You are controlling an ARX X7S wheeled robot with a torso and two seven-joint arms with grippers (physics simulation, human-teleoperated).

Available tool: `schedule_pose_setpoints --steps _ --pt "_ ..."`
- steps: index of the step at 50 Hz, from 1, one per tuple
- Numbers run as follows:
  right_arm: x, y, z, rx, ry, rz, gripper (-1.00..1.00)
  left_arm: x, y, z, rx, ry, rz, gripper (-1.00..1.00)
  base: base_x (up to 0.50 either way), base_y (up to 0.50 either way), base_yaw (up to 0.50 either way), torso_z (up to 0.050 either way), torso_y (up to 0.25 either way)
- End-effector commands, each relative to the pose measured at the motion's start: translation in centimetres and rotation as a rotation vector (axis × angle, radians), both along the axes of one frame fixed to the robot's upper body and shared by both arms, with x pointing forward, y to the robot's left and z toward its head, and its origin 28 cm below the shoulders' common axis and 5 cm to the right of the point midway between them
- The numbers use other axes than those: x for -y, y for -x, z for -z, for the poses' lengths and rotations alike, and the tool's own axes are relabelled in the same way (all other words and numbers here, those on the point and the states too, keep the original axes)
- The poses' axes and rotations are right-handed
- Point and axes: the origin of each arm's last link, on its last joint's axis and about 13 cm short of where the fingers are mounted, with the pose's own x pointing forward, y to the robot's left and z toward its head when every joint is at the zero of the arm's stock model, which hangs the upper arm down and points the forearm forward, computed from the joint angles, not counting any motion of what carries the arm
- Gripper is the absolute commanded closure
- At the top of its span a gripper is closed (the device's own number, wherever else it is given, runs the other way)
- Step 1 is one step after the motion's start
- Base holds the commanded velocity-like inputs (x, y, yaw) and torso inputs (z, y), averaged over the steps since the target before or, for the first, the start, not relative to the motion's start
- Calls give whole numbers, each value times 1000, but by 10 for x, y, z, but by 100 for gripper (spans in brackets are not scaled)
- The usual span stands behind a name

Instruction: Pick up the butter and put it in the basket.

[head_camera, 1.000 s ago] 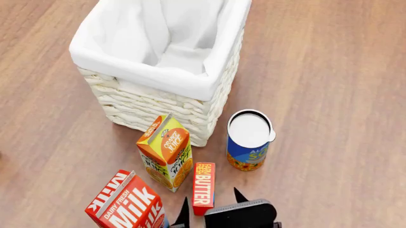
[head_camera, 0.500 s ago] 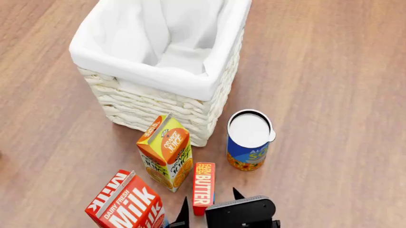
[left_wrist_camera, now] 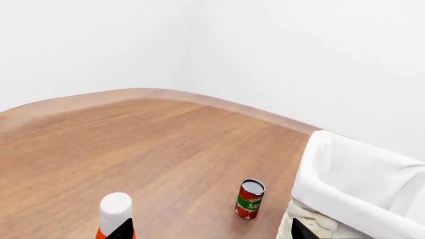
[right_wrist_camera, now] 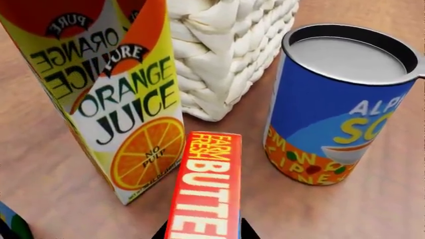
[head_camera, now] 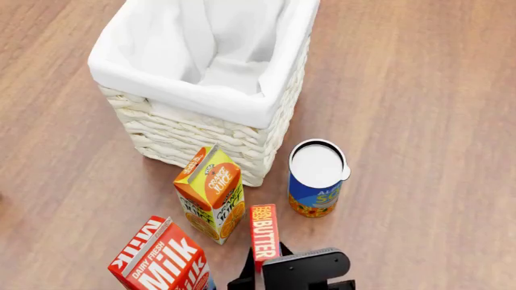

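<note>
Right gripper clamped on the butter, between the juice carton and the soup can.

From left to right in the head view stand the red Milk carton (head_camera: 161,258), the orange juice carton (head_camera: 211,194), the butter (head_camera: 264,234) and the blue soup can (head_camera: 316,177), with the basket (head_camera: 202,133) behind them on the wooden table (head_camera: 419,121). The butter stands on a narrow edge, its long axis running from the robot toward the basket, lettering on top. The right gripper (head_camera: 264,269) has its fingers narrowed against the near end of the box on both sides. Only the left gripper's (left_wrist_camera: 209,230) two dark fingertips (left_wrist_camera: 123,228) show, set wide apart with nothing between them. White walls rise behind the table's edge beyond a small red tomato can (left_wrist_camera: 250,198).
</note>
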Motion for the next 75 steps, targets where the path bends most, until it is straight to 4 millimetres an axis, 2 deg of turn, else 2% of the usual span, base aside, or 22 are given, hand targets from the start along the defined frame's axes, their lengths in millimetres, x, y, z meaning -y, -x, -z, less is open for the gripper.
schedule_pose_setpoints --steps 1,8,21,37,54,58,68,75 --pt "-1 4 -7 36 10 -1 100 0 0 1 -2 0 1 -100 0 0 0 0 0" --pt "-1 29 -14 94 -18 23 100 0 -1 0 -3 4 -3 -100 0 0 0 0 0" --pt "13 83 -47 202 37 77 100 1 -3 2 -4 0 -1 -100 0 0 0 0 0" --pt "37 116 -64 246 98 192 100 1 -6 2 -2 -1 0 -100 0 0 0 0 1" --pt "56 129 -95 297 169 269 100 3 -9 5 -1 -5 3 -100 0 0 0 0 1" --pt "62 128 -105 313 184 283 100 4 -10 5 -1 -4 2 -100 0 0 0 0 0" --pt "73 125 -117 330 184 305 100 4 -12 5 1 4 -5 -100 0 0 0 0 1" --pt "82 117 -137 341 213 303 100 6 -11 5 4 12 -5 -100 0 0 0 2 1"
